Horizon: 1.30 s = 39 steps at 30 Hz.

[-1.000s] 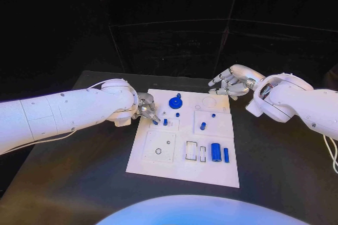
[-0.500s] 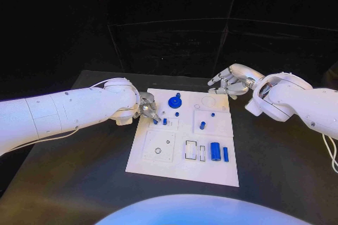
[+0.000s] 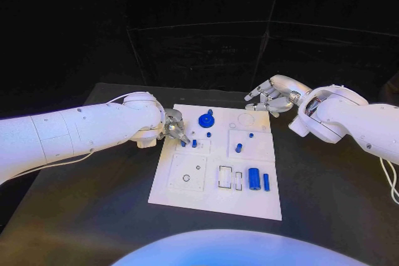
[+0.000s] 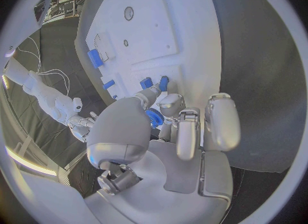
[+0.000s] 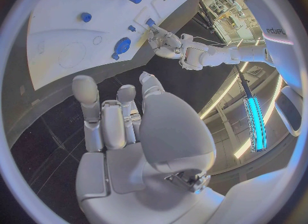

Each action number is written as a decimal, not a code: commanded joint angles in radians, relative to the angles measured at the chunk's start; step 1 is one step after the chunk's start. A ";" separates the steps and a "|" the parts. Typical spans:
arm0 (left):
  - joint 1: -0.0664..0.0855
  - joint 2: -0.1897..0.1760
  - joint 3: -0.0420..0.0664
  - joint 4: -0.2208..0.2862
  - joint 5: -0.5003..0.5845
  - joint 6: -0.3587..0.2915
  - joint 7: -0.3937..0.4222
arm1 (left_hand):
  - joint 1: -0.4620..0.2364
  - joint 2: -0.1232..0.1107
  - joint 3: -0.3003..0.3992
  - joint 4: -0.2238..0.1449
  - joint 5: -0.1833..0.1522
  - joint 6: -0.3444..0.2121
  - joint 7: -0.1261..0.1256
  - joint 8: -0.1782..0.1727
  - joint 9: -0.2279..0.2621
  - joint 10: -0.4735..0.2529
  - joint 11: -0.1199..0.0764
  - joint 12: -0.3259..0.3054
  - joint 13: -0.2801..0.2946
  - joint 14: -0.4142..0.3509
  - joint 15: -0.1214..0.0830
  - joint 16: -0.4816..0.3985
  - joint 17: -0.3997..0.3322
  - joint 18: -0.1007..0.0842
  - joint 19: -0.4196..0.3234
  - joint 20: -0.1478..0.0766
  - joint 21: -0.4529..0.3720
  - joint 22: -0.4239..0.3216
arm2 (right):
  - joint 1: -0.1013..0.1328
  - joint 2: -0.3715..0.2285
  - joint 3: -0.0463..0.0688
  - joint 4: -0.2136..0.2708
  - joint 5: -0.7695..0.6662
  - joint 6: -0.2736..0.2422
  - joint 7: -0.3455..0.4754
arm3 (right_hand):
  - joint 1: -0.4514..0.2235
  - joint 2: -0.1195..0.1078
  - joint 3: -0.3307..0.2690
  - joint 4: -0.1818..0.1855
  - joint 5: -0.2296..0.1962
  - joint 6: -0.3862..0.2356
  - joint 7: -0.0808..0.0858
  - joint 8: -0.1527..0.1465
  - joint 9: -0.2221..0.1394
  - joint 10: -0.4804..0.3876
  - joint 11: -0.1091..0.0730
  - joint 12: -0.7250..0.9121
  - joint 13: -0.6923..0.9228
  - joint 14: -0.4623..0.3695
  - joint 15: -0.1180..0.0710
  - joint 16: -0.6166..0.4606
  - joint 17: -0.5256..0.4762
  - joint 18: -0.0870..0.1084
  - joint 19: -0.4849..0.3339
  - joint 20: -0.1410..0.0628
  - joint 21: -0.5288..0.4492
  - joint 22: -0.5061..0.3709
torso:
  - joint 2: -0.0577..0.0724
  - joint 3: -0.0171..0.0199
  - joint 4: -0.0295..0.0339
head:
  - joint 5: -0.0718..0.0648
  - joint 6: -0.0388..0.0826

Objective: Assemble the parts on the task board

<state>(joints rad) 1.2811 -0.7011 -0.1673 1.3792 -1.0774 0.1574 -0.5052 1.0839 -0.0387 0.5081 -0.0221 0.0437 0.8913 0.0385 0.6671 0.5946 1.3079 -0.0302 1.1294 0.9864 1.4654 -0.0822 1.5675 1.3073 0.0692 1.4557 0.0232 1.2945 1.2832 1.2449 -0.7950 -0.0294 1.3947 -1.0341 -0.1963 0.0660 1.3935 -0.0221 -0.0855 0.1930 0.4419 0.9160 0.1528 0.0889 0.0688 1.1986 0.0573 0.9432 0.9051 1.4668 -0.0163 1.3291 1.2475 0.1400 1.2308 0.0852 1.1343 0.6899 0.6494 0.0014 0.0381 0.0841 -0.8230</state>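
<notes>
The task board lies in the middle of the black bench, and the blue parts are spread over its far half and its right side. We cannot see clearly what the left hand holds: in the head view its fingers point down at the left edge of the board, just beside a small blue peg, and the fingertips cover the spot under them. In the left wrist view the fingers are curled in together and the round blue knob on the board shows between the thumb and the other fingers, partly hidden by them. Beyond the fingertips two small blue pegs stand on the board.

The right hand hangs above the far right corner of the board and touches nothing; its fingers are apart and lightly bent. In the right wrist view nothing lies between them.

A round blue knob stands near the far edge, between the two hands. A blue cylinder and a thinner blue bar lie side by side at the right of the board, well apart from both hands.
</notes>
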 commanded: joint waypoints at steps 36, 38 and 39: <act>-0.005 -0.035 -0.005 0.008 0.238 -0.321 0.363 | 0.129 0.045 -0.360 0.089 0.009 -0.190 0.115 -0.123 -0.109 -0.408 0.109 -0.395 -0.404 -0.195 0.086 -0.516 -0.345 0.109 -0.307 0.076 -0.664 -0.551 | 0.002 0.006 0.000 -0.007 0.003 0.000 0.009 | -0.005 0.009 0.000 0.004 0.006 0.000 -0.002 0.005 0.000 -0.009 0.002 -0.006 -0.004 0.033 -0.004 -0.008 -0.002 0.010 -0.008 -0.001 -0.006 -0.006 | 0.000 0.0004 -0.0003 | -0.010 0.013; -0.005 -0.028 -0.006 0.005 0.244 -0.346 0.432 | 0.173 0.041 -0.351 0.063 0.006 -0.191 0.122 -0.136 -0.131 -0.432 0.115 -0.419 -0.432 -0.235 0.091 -0.583 -0.415 0.110 -0.317 0.087 -0.699 -0.577 | 0.002 0.007 0.000 -0.007 0.003 0.000 0.009 | -0.005 0.009 0.000 0.004 0.006 0.000 -0.002 0.005 0.000 -0.009 0.002 -0.006 -0.004 0.033 -0.004 -0.008 -0.002 0.010 -0.008 -0.001 -0.006 -0.006 | 0.000 0.0006 -0.0007 | -0.011 0.014; -0.005 -0.024 -0.006 0.003 0.236 -0.358 0.463 | 0.198 0.039 -0.343 0.048 0.007 -0.192 0.123 -0.144 -0.142 -0.447 0.118 -0.434 -0.445 -0.250 0.094 -0.606 -0.440 0.111 -0.320 0.089 -0.710 -0.586 | 0.002 0.007 0.000 -0.007 0.003 0.000 0.009 | -0.005 0.009 0.000 0.004 0.006 0.000 -0.002 0.005 0.000 -0.009 0.002 -0.006 -0.004 0.033 -0.004 -0.008 -0.002 0.010 -0.008 -0.001 -0.006 -0.006 | 0.001 0.0008 -0.0012 | -0.011 0.015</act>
<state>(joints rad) 1.2742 -0.7301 -0.1736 1.3828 -0.8918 -0.1091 -0.2278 1.2692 0.0010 0.1617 0.0334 0.0500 0.7035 0.1589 0.5269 0.4583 0.8683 0.0863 0.7025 0.5481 1.2248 0.0107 0.9765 0.8839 0.1706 1.1389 0.1108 0.5917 0.7032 1.2448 -0.7893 -0.0295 1.3867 -1.0341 -0.1966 0.0663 1.3895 -0.0181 -0.0856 0.1929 0.4419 0.9160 0.1528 0.0889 0.0688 1.1950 0.0609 0.9434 0.9032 1.4668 -0.0163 1.3243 1.2467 0.1400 1.2308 0.0852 1.1343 0.6845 0.6490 0.0014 0.0382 0.0739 -0.8094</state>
